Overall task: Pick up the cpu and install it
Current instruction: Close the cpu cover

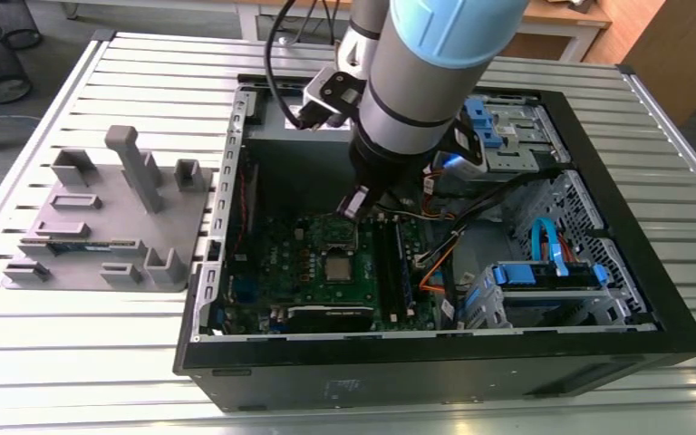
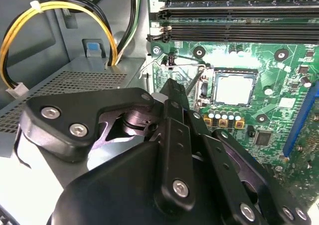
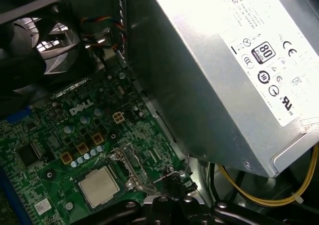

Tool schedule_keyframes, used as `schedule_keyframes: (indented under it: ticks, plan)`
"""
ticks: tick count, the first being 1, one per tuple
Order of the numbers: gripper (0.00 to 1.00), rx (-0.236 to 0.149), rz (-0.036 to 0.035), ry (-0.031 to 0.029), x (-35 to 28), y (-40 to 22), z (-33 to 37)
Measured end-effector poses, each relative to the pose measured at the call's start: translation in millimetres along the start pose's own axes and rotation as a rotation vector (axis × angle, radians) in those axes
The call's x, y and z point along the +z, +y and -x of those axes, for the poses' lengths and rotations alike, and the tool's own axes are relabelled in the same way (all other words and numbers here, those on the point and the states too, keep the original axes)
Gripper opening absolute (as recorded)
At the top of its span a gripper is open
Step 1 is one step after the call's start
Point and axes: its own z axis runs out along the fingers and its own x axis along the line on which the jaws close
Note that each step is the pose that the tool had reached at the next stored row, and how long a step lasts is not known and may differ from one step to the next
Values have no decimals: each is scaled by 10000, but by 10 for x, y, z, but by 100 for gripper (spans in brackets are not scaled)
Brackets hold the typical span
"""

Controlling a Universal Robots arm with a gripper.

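Slatted metal tabletop [image 1: 106,362] carries an open computer case [image 1: 445,372], and the arm [image 1: 433,82] reaches down into it with the gripper [image 1: 355,201] low over the green motherboard [image 1: 287,272]. The cpu [image 1: 340,269] is not in the jaws. It lies flat in its socket, silvery top up, just beside and below the jaw tips. The pick-up and placing therefore look done. What seems left is locking it down, since the hold-down frame does not appear to lie over the chip. In the second wrist view the gripper [image 2: 172,85] has its jaws drawn together, with the cpu [image 2: 234,89] just past the tips. In the first wrist view the gripper [image 3: 172,181] sits against the socket lever [image 3: 170,169], close to the cpu [image 3: 98,185], though the lever is not pinched. The exterior view adds the grey block tray [image 1: 94,227], well away from the jaws. The second wrist view adds the memory slots [image 2: 239,20] and yellow cables [image 2: 50,10], and the first wrist view adds the power supply [image 3: 224,75] and a fan [image 3: 40,40].
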Motion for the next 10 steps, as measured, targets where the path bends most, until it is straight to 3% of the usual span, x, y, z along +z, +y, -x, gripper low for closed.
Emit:
schedule_keyframes:
  ticks: [6, 10]
  plan:
    - [11, -163, -33, 124, -6, -14, -23]
    - [11, -268, -77, 245, -11, -23, -39]
